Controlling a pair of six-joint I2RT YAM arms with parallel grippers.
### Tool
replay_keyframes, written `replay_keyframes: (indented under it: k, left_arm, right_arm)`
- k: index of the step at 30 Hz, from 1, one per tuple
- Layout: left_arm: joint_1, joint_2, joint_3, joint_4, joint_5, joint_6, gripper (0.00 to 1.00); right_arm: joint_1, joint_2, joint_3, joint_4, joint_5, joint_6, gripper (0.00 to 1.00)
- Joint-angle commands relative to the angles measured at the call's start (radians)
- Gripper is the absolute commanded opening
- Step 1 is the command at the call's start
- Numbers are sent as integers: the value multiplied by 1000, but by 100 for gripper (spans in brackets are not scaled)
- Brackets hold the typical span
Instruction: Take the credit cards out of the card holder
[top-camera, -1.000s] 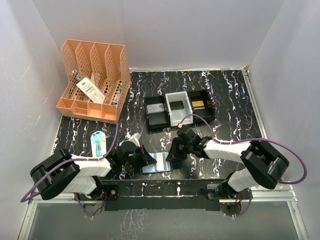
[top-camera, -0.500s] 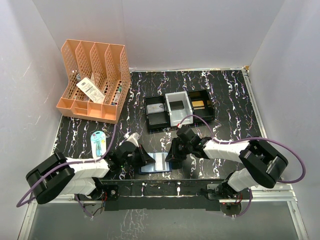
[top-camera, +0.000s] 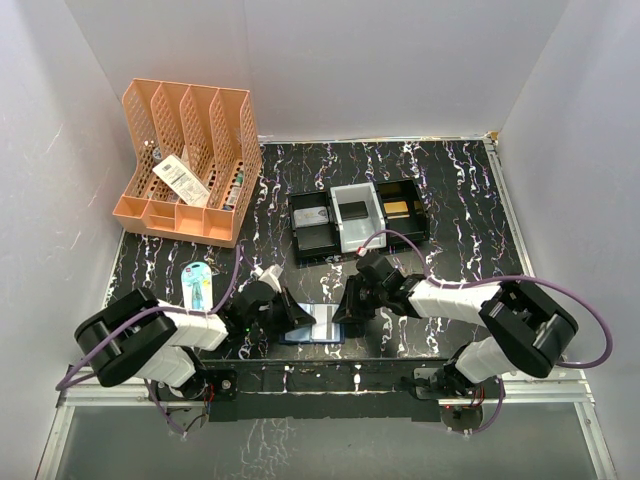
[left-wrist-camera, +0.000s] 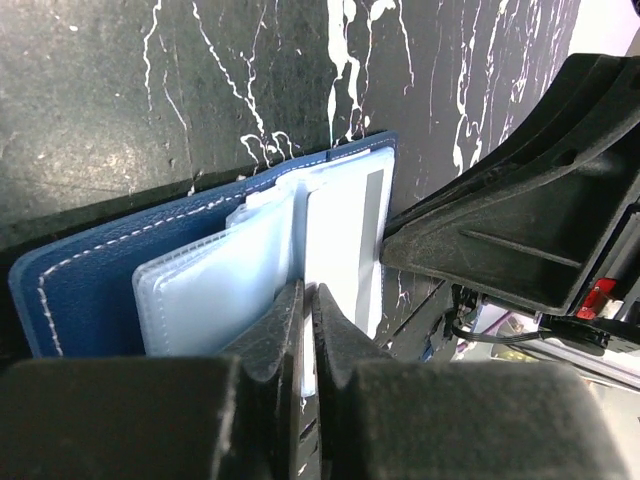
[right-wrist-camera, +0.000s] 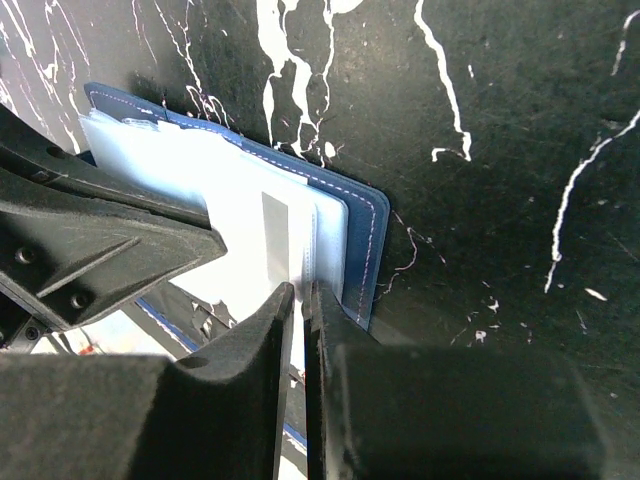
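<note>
The navy-blue card holder (top-camera: 300, 338) lies open near the table's front edge, its pale slotted sleeves (left-wrist-camera: 215, 285) facing up. A white credit card with a grey stripe (left-wrist-camera: 345, 235) lies on its inner face. My left gripper (left-wrist-camera: 306, 298) comes in from the left, shut on a thin pale sleeve edge at the holder's fold. My right gripper (right-wrist-camera: 300, 295) comes in from the right, shut on the near edge of the white credit card (right-wrist-camera: 255, 230). In the top view, the left gripper (top-camera: 293, 320) and right gripper (top-camera: 342, 314) meet over the holder.
A black, white and black row of trays (top-camera: 357, 215) stands behind the holder. An orange file rack (top-camera: 190, 160) fills the far left corner. A pale blue packet (top-camera: 198, 285) lies behind the left arm. The table's front edge (top-camera: 320, 362) runs just below the holder.
The left arm has swung its elbow up and toward the holder, nudging its gripper slightly right. The right arm and the holder have barely moved.
</note>
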Motion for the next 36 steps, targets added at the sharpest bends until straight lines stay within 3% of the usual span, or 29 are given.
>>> replay_keyframes:
  k: [1,7,14,22,26,31,36]
  left_arm:
    - [-20,57,21,116,67,-4,0]
    - [-20,-54,-11,3,11,19,0]
    - [-15,-251,-51,-136,-53,63,0]
    - [-16,-230,-32,-188,-72,49,0]
    - [-15,-204,-17,-176,-57,43,22]
    - [-16,-179,-27,-112,-55,10,30]
    - [-16,-195,5,-168,-47,17,37]
  right_arm:
    - [27,29,-27,2,9,-18,9]
    - [26,25,26,-140,154,-51,11]
    - [24,25,36,-154,163,-65,12]
    - [24,15,45,-141,136,-76,9]
    - [24,14,42,-135,134,-67,9]
    - [24,1,42,-130,127,-55,11]
    - [24,-22,68,-148,126,-63,12]
